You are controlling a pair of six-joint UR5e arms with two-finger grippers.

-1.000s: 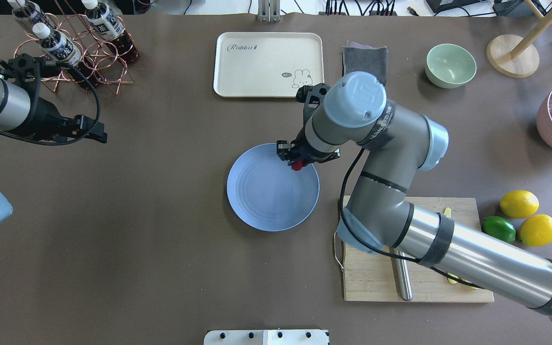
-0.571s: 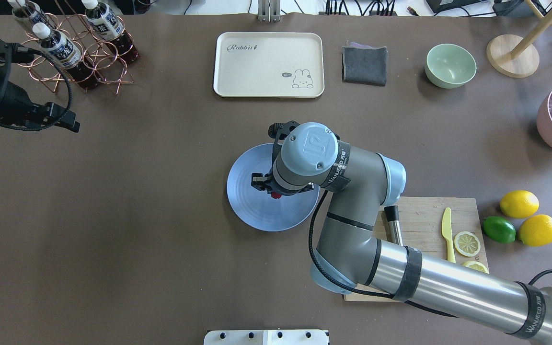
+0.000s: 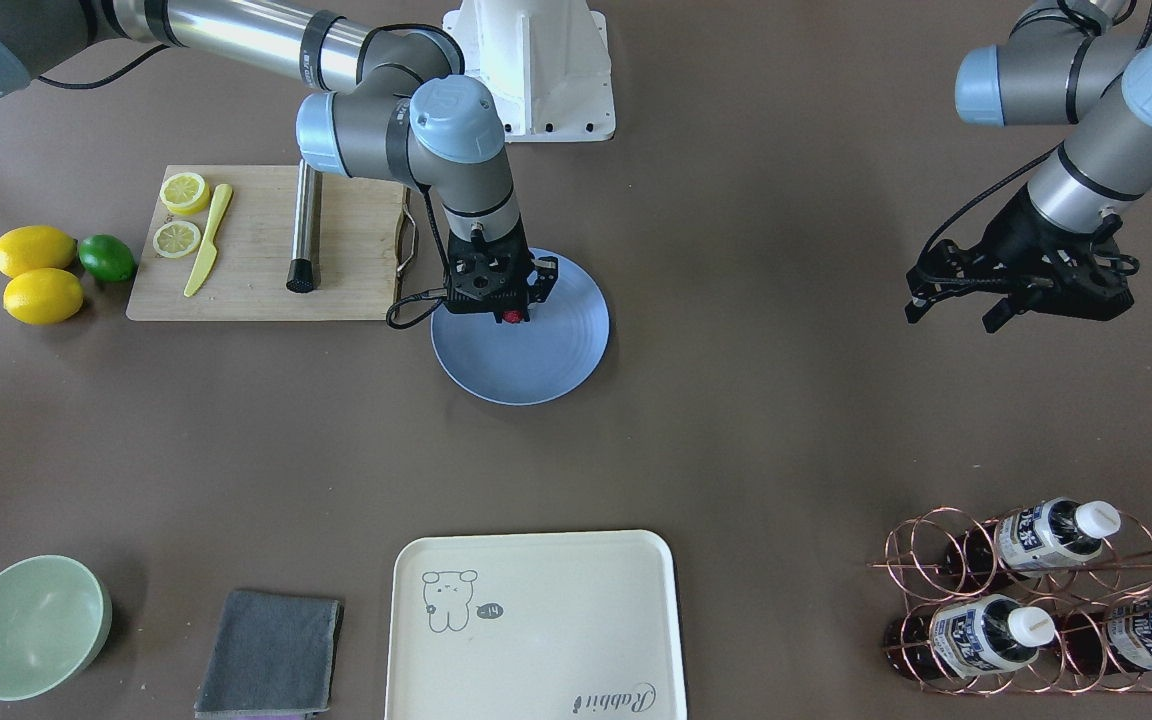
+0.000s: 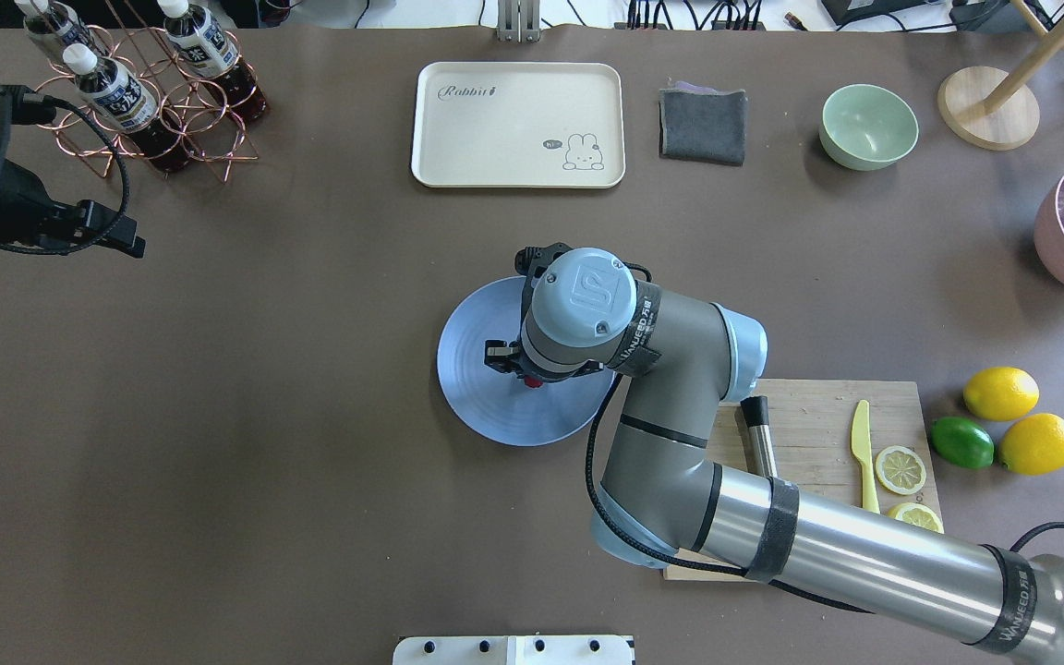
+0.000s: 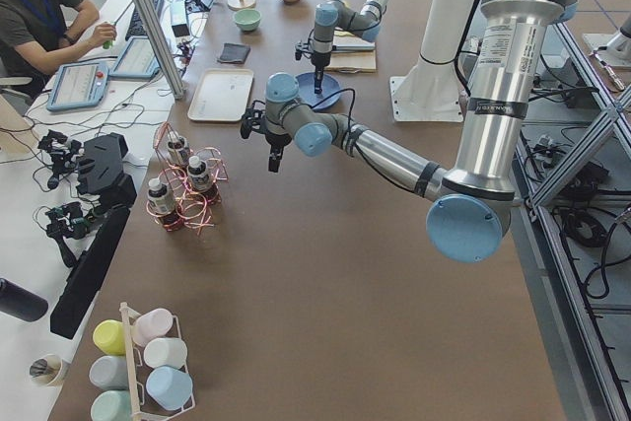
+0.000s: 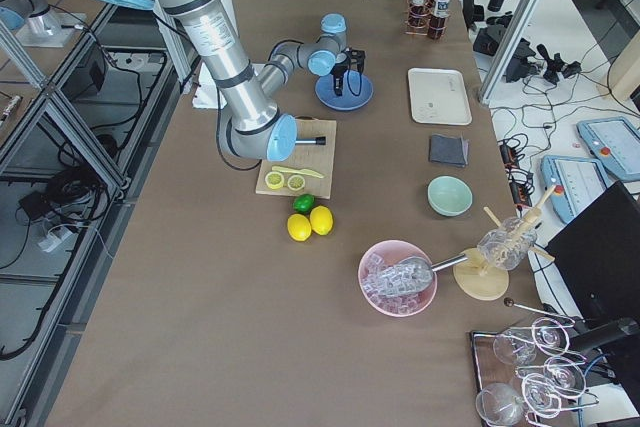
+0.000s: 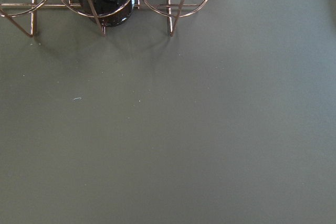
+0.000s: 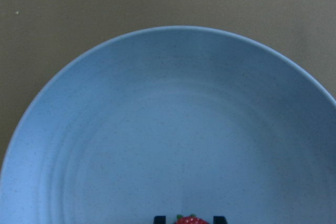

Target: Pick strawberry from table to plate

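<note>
right arm has swung from the plate's far rim to about its middle, and the left arm has pulled back toward the bottle rack (image 4: 139, 102). right gripper (image 3: 512, 309) is clamped on the strawberry (image 8: 190, 220), low over the plate (image 4: 477, 406) and well inside the rim. whether the berry touches the plate can't be told. left gripper (image 3: 954, 306) is idle, fingers look apart, well clear. risks:
- berry is small and round, so a release from height could roll it toward the shallow rim
- it could cling to one pad and drop sideways
- over-descending would squash it or shove the plate across the table (image 4: 310, 416)
</note>
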